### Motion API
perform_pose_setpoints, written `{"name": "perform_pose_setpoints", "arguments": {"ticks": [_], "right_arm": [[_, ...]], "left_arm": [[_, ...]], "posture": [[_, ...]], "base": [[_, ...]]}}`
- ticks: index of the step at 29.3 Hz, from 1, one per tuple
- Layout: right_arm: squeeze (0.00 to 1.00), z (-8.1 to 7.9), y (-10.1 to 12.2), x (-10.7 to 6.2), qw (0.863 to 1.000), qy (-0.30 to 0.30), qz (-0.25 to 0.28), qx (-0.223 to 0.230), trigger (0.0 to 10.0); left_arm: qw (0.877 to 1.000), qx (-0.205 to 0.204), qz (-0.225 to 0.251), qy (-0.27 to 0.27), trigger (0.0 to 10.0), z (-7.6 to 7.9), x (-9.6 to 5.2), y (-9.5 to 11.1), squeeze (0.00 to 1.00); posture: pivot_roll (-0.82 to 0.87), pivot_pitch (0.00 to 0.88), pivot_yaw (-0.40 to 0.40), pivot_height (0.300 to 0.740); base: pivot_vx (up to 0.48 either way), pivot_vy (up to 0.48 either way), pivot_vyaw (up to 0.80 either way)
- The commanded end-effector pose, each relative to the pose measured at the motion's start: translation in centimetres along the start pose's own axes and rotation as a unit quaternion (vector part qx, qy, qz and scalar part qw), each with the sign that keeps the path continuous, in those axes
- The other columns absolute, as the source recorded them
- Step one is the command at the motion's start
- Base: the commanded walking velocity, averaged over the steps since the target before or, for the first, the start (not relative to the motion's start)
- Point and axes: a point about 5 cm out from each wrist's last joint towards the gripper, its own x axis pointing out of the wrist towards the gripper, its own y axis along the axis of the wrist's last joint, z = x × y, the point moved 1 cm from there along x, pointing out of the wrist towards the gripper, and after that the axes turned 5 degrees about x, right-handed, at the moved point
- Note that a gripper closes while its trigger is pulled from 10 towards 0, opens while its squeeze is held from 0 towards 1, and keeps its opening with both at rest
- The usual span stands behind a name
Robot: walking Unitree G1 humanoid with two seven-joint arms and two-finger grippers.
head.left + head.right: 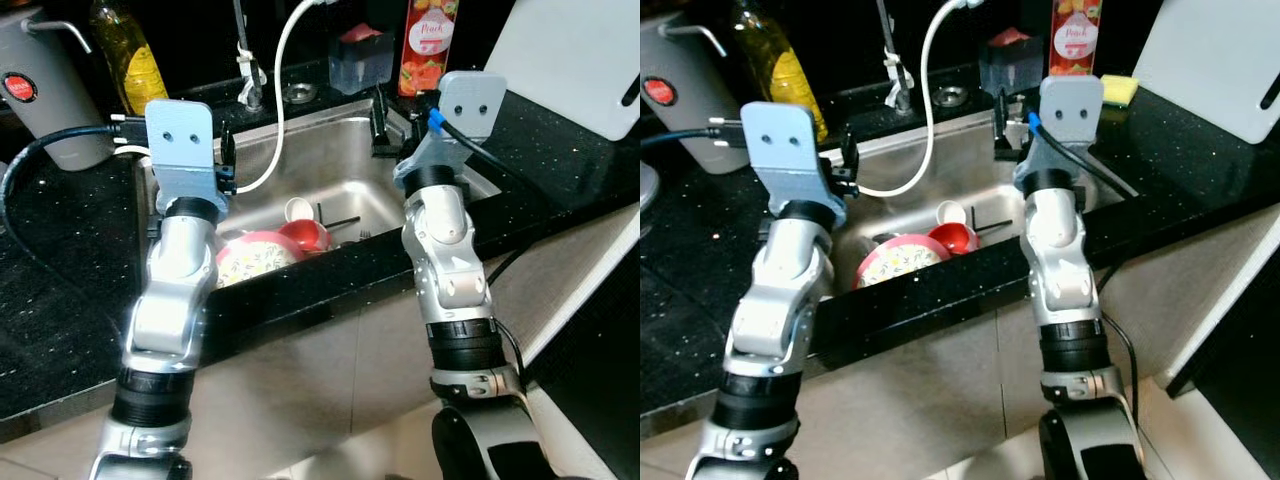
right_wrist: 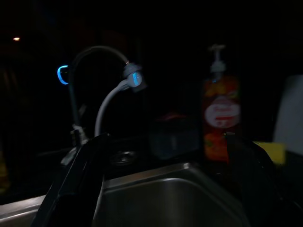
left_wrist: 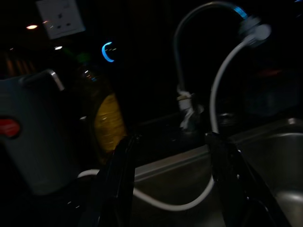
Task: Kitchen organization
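A steel sink [image 1: 330, 160] is set in the black counter [image 1: 60, 260]. In it lie a flowered plate with a red rim [image 1: 255, 258], a red bowl [image 1: 308, 235], a white cup [image 1: 298, 209] and a black utensil [image 1: 340, 222]. My left gripper [image 1: 228, 165] is held up over the sink's left edge, open and holding nothing; its fingers [image 3: 125, 179] stand wide apart. My right gripper [image 1: 385, 125] hovers over the sink's right back corner, also open and holding nothing, with its fingers [image 2: 90, 165] spread.
A faucet [image 1: 245, 60] with a white hose [image 1: 280, 90] stands behind the sink. A red soap bottle [image 1: 428, 45], a dark container [image 1: 360, 58] and a yellow sponge [image 1: 1119, 89] sit at the back right. An oil bottle [image 1: 130, 55] and grey jug [image 1: 45, 90] stand left; a white board [image 1: 580, 60] leans right.
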Motion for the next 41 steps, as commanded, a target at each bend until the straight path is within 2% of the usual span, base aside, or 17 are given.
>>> {"name": "perform_pose_setpoints", "arguments": {"ticks": [1,26,41], "right_arm": [[0.00,-0.20,-0.40,0.07,1.000,0.000,-0.012,0.002,10.0],[0.00,0.13,-0.62,0.16,1.000,-0.011,-0.015,-0.004,10.0],[0.00,0.57,-0.94,0.29,0.999,-0.028,-0.024,0.005,10.0]], "left_arm": [[1.000,-0.001,-0.007,0.003,10.0,-0.10,-0.16,-0.43,0.00],[1.000,0.003,-0.009,0.000,10.0,-0.28,0.06,-0.49,0.00],[1.000,0.002,-0.017,0.007,10.0,-0.53,0.20,-0.58,0.00]], "posture": [[0.09,0.000,0.107,0.740],[0.10,0.000,0.110,0.740],[0.10,0.000,0.118,0.740]], "base": [[0.000,0.000,0.80],[0.000,0.000,0.80],[0.000,0.000,0.00]]}}
